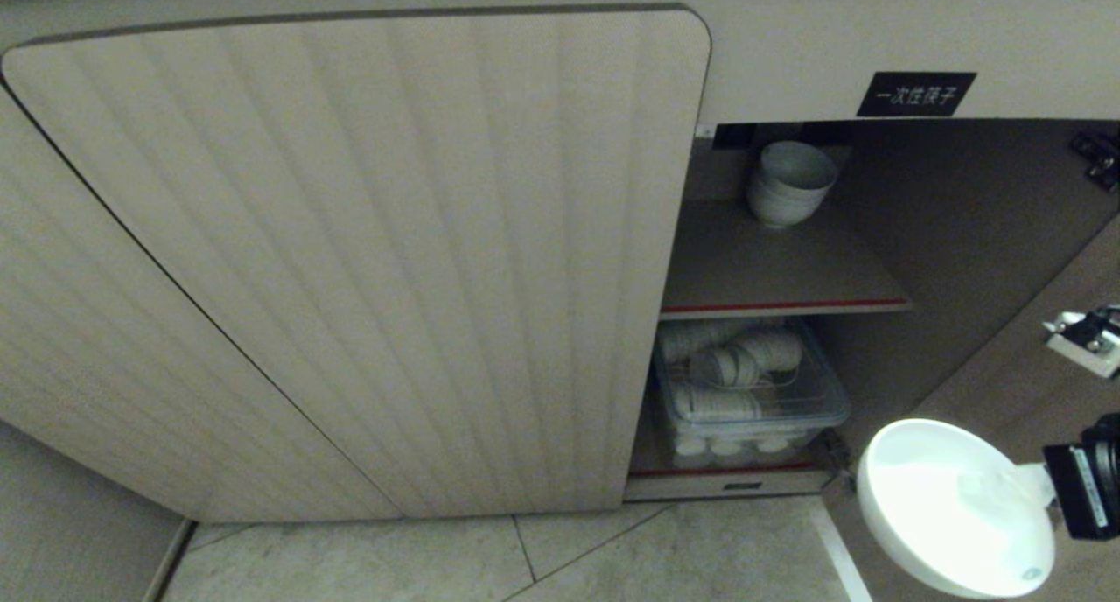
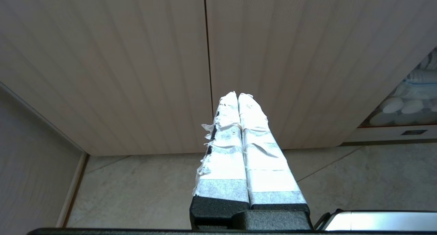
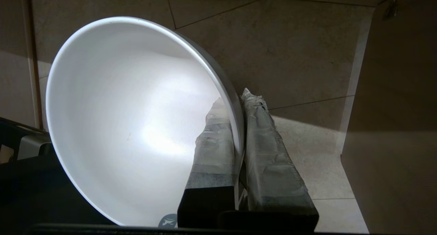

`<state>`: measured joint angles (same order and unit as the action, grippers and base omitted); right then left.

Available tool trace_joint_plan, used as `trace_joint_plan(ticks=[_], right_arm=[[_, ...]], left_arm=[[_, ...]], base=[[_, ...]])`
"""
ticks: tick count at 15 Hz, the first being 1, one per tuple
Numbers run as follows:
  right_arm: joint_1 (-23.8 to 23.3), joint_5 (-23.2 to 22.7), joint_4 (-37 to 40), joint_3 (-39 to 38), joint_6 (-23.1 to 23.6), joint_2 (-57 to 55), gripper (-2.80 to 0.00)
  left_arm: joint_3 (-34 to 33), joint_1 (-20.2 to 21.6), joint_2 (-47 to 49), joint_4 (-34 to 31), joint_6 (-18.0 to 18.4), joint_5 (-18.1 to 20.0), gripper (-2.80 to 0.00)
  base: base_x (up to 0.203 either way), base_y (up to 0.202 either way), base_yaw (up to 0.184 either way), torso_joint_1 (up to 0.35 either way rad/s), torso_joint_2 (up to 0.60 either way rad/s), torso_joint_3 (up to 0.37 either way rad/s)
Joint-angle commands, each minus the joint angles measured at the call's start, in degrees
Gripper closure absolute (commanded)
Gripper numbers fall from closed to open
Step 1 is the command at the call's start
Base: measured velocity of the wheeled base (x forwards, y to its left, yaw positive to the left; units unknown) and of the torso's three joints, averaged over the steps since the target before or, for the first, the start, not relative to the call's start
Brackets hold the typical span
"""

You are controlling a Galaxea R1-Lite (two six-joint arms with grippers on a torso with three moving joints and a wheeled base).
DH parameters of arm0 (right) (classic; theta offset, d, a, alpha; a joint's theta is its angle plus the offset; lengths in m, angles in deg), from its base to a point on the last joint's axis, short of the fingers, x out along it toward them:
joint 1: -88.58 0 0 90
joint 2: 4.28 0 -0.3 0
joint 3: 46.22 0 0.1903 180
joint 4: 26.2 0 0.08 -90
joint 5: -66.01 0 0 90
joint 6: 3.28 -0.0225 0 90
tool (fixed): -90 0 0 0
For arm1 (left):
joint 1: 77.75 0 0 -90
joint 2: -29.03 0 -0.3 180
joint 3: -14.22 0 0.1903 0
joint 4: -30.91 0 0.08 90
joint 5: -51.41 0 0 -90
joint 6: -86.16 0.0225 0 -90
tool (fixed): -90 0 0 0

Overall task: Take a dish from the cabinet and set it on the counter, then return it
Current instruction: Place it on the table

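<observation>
The dish, a plain white bowl, hangs in the air low at the right, in front of the open side of the cabinet and above the floor. My right gripper is shut on its rim. In the right wrist view one finger lies inside the dish and the other outside, with the gripper pinching the wall between them. My left gripper is shut on nothing and points at the closed fluted doors. The counter is out of view.
A stack of white bowls stands on the red-edged upper shelf. Below it sits a clear bin of more bowls. The open door stands at the right, close to the dish. A black label hangs above. Tiled floor lies below.
</observation>
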<state>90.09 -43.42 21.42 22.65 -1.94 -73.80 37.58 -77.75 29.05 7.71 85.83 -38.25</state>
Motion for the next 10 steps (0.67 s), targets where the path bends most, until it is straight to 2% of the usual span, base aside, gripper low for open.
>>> trace_joint_plan(ticks=[1,10], right_arm=[[-0.02,-0.17,0.11,-1.03,0.0,1.79,0.0],[-0.02,-0.26,0.42,-7.17,-0.08,8.91,0.0]], left_arm=[[0.0,0.0,-0.02,0.02,-0.02,0.01,0.0],[0.0,0.0,-0.02,0.02,-0.02,0.01,0.0]], base=[[0.0,0.0,0.0,0.0,0.0,0.0],[0.0,0.0,0.0,0.0,0.0,0.0]])
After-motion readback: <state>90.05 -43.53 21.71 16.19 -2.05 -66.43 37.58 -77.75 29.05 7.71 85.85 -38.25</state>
